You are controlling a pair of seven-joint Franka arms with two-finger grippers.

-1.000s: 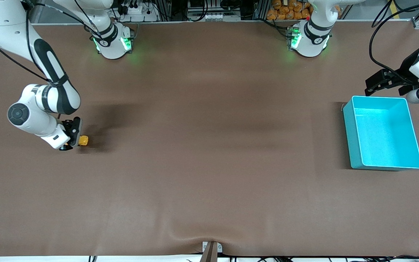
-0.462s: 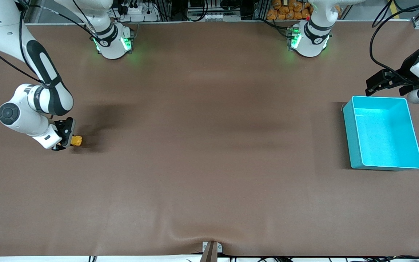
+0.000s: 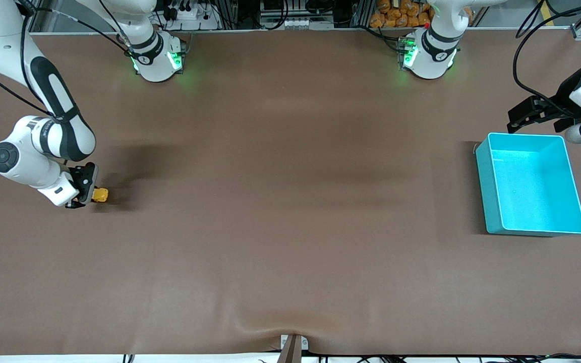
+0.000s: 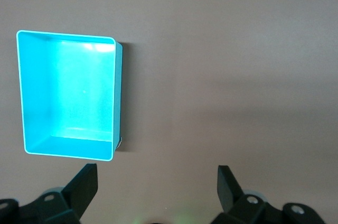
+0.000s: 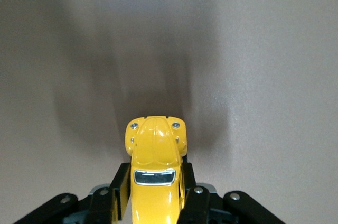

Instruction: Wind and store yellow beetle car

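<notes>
The yellow beetle car (image 3: 100, 194) sits on the brown table at the right arm's end, nose pointing toward the table's middle. My right gripper (image 3: 86, 195) is shut on the car's sides; in the right wrist view the fingers (image 5: 119, 189) clamp the yellow body (image 5: 154, 171) on both flanks. The turquoise bin (image 3: 532, 184) stands open and empty at the left arm's end. My left gripper (image 3: 535, 114) waits open in the air beside the bin's edge that is farther from the front camera; the bin (image 4: 67, 94) also shows in the left wrist view.
The brown table mat (image 3: 290, 201) has a raised wrinkle near the front edge by a small bracket (image 3: 293, 345). The arms' bases (image 3: 157, 58) stand along the table's edge that is farthest from the front camera.
My right gripper has dragged the yellow car along the table toward the right arm's end, a short way in each step. The left arm has not moved.
</notes>
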